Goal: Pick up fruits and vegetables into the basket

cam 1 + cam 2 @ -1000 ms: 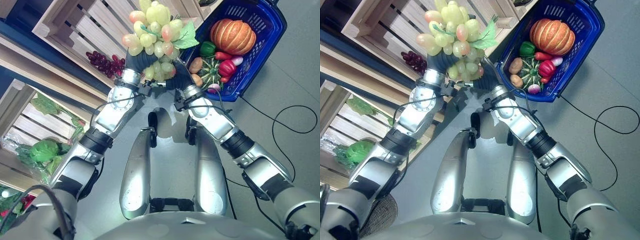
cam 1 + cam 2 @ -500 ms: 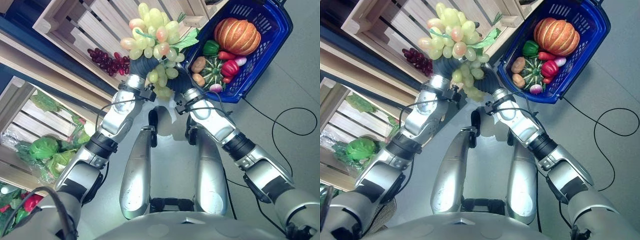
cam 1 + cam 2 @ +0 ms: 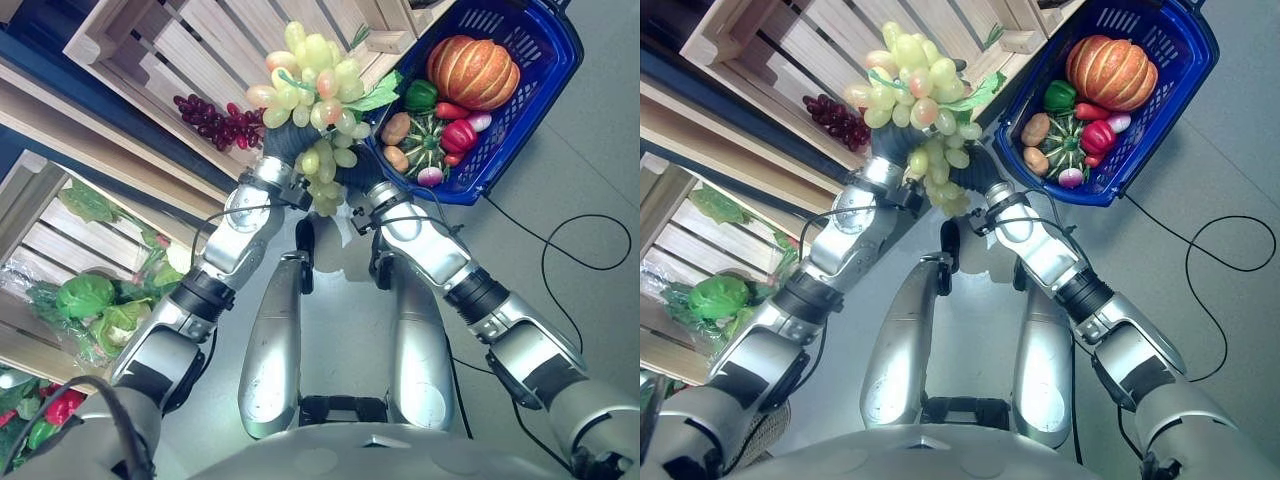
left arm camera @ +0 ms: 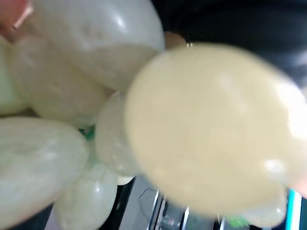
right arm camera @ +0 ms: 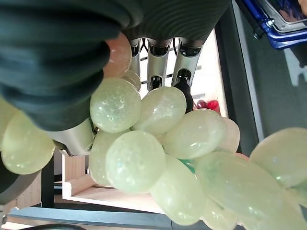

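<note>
One large bunch of pale green, pink-blushed grapes (image 3: 312,85) with a green leaf sits raised between two robot hands. The left robot hand (image 3: 283,143) and right robot hand (image 3: 357,170) cradle it beside one blue basket (image 3: 525,100); the right hand's fingers are partly spread, but the left hand's finger positions cannot be told.

Bright, even light; blurred left-wrist close-up

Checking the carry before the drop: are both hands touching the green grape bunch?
Touching. In the left eye view, the left hand and right hand press against the green grape bunch from both sides.

Grey floor (image 3: 560,300), wooden crates (image 3: 150,50)
</note>
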Tool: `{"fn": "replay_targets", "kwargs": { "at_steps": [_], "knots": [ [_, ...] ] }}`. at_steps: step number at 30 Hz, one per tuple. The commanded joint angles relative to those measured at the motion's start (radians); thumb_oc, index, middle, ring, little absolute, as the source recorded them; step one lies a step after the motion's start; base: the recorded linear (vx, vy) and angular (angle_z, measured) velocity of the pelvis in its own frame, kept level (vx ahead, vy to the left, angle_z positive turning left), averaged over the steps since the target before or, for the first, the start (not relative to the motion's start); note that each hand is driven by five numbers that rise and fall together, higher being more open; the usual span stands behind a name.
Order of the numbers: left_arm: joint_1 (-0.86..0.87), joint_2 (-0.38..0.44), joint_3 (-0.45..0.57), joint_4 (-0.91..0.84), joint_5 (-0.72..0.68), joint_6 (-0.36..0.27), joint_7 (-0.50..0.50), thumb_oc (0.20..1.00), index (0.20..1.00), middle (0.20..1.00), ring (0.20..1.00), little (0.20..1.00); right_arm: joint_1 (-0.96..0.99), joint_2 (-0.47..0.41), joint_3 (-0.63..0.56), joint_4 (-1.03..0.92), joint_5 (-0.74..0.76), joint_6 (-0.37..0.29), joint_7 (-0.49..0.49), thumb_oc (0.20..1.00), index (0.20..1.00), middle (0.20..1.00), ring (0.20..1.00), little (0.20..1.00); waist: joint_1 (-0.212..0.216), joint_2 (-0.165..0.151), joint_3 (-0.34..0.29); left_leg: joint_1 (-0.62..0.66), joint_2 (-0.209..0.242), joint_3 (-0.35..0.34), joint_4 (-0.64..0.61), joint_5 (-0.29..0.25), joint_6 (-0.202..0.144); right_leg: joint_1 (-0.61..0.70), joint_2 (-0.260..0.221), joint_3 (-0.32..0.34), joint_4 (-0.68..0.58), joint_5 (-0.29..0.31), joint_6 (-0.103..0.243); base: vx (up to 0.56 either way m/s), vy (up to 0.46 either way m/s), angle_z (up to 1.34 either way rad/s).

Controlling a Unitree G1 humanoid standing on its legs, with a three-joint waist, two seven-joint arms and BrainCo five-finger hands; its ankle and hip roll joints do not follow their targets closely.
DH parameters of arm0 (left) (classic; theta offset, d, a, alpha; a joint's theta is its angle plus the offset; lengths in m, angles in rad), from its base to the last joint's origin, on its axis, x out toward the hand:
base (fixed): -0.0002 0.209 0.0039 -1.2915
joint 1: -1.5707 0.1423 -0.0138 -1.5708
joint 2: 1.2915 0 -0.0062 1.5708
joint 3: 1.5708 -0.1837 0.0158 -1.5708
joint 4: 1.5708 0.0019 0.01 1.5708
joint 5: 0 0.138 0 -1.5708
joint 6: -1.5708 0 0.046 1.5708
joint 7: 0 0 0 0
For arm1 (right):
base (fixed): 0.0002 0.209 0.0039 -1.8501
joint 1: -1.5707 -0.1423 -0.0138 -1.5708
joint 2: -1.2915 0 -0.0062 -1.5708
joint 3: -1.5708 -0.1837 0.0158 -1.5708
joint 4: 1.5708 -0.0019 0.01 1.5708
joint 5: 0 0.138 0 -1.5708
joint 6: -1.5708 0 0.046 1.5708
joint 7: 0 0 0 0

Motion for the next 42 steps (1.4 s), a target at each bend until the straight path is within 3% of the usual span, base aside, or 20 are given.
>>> {"fn": "replay_targets", "kwargs": {
  "at_steps": [1, 3, 4, 7, 10, 16, 22, 25, 33, 34, 39, 42],
  "knots": [
    [-0.026, -0.049, -0.109, -0.124, 0.050, 0.070, -0.173, 1.000, 1.000, 1.000, 1.000, 1.000, -0.086, 0.076, -0.012, -0.092, 0.073, -0.094, 0.072, 0.200, 0.200, 0.200, 0.200, 0.200, 0.003, 0.003, -0.047, 0.071, -0.073, 0.102, -0.037, -0.139, 0.088, 0.049, 0.025, -0.018, -0.055, -0.020, 0.052, 0.07, 0.003, 0.01],
    [-0.048, -0.019, -0.130, -0.139, 0.116, 0.078, -0.175, 1.000, 1.000, 1.000, 1.000, 1.000, -0.095, 0.057, -0.020, -0.131, 0.112, -0.109, 0.097, 0.200, 0.200, 0.200, 0.200, 0.200, -0.005, 0.005, -0.047, 0.075, -0.072, 0.105, -0.040, -0.138, 0.087, 0.051, 0.027, -0.014, -0.057, -0.019, 0.054, -0.04, 0.005, 0.00],
    [-0.072, 0.010, -0.133, -0.152, 0.242, 0.044, -0.137, 1.000, 1.000, 1.000, 1.000, 1.000, -0.105, 0.041, -0.029, -0.159, 0.136, -0.133, 0.110, 0.200, 0.200, 0.200, 0.200, 0.200, -0.009, 0.005, -0.047, 0.057, -0.069, 0.113, -0.050, -0.109, 0.091, 0.035, 0.027, -0.019, -0.071, 0.009, 0.046, -0.07, 0.004, -0.01],
    [-0.114, 0.101, -0.097, -0.204, 0.586, 0.010, -0.020, 1.000, 1.000, 1.000, 1.000, 1.000, -0.092, 0.013, -0.078, -0.219, 0.176, -0.167, 0.143, 0.200, 0.200, 0.200, 0.200, 0.200, -0.007, 0.008, -0.047, 0.062, -0.068, 0.114, -0.046, -0.113, 0.087, 0.042, 0.026, -0.022, -0.066, 0.001, 0.045, 0.00, -0.022, -0.04],
    [-0.143, 0.204, -0.031, -0.263, 0.789, 0.007, 0.083, 1.000, 1.000, 1.000, 1.000, 1.000, -0.067, -0.022, -0.144, -0.290, 0.211, -0.195, 0.174, 0.200, 0.200, 0.200, 0.200, 0.200, -0.003, 0.009, -0.047, 0.065, -0.067, 0.112, -0.036, -0.119, 0.082, 0.048, 0.022, -0.026, -0.055, -0.009, 0.045, 0.02, -0.051, -0.01],
    [-0.068, 0.296, 0.136, -0.339, 0.748, -0.083, 0.173, 1.000, 1.000, 1.000, 1.000, 1.000, 0.006, -0.068, -0.279, -0.394, 0.221, -0.257, 0.205, 0.200, 0.200, 0.200, 0.200, 0.200, 0.006, 0.009, -0.047, 0.063, -0.061, 0.112, -0.016, -0.130, 0.077, 0.048, 0.015, -0.035, -0.038, -0.016, 0.045, 0.02, -0.074, 0.01],
    [0.081, 0.275, 0.245, -0.339, 0.687, -0.219, 0.266, 1.000, 1.000, 1.000, 1.000, 1.000, 0.068, -0.098, -0.395, -0.451, 0.219, -0.327, 0.206, 0.200, 0.200, 0.200, 0.200, 0.200, 0.009, 0.004, -0.047, 0.045, -0.050, 0.114, 0.014, -0.141, 0.077, 0.034, 0.014, -0.045, -0.009, -0.027, 0.040, 0.01, -0.077, 0.05],
    [0.155, 0.248, 0.273, -0.330, 0.657, -0.246, 0.293, 1.000, 1.000, 1.000, 1.000, 1.000, 0.096, -0.116, -0.445, -0.463, 0.235, -0.359, 0.199, 0.200, 0.200, 0.200, 0.200, 0.200, 0.008, 0.000, -0.047, 0.037, -0.044, 0.116, 0.026, -0.144, 0.077, 0.030, 0.015, -0.052, 0.003, -0.031, 0.037, 0.02, -0.093, 0.03],
    [0.290, 0.215, 0.309, -0.314, 0.678, -0.245, 0.284, 1.000, 1.000, 1.000, 1.000, 1.000, 0.178, -0.156, -0.568, -0.448, 0.282, -0.392, 0.175, 0.200, 0.200, 0.200, 0.200, 0.200, 0.002, -0.004, -0.047, 0.000, -0.031, 0.115, 0.058, -0.151, 0.078, -0.007, 0.020, -0.059, 0.043, -0.044, 0.031, 0.02, -0.092, 0.00],
    [0.307, 0.217, 0.311, -0.313, 0.702, -0.247, 0.290, 1.000, 1.000, 1.000, 1.000, 1.000, 0.194, -0.162, -0.580, -0.439, 0.286, -0.392, 0.164, 0.200, 0.200, 0.200, 0.200, 0.200, 0.002, -0.003, -0.047, 0.008, -0.031, 0.107, 0.071, -0.176, 0.074, -0.001, 0.023, -0.049, 0.059, -0.068, 0.040, 0.06, -0.117, 0.02],
    [0.340, 0.249, 0.321, -0.304, 0.764, -0.233, 0.299, 1.000, 1.000, 1.000, 1.000, 1.000, 0.247, -0.186, -0.630, -0.354, 0.410, -0.366, 0.181, 0.200, 0.200, 0.200, 0.200, 0.200, 0.000, 0.002, -0.047, -0.037, -0.021, 0.110, 0.096, -0.181, 0.075, -0.047, 0.017, -0.054, 0.094, -0.078, 0.036, 0.03, -0.091, 0.01],
    [0.340, 0.281, 0.325, -0.287, 0.751, -0.228, 0.297, 1.000, 1.000, 1.000, 1.000, 1.000, 0.252, -0.212, -0.655, -0.265, 0.565, -0.313, 0.219, 0.200, 0.200, 0.200, 0.200, 0.200, 0.004, 0.012, -0.047, -0.077, -0.012, 0.114, 0.111, -0.178, 0.073, -0.088, 0.009, -0.060, 0.118, -0.082, 0.033, 0.01, -0.075, 0.00]
  ]
}}
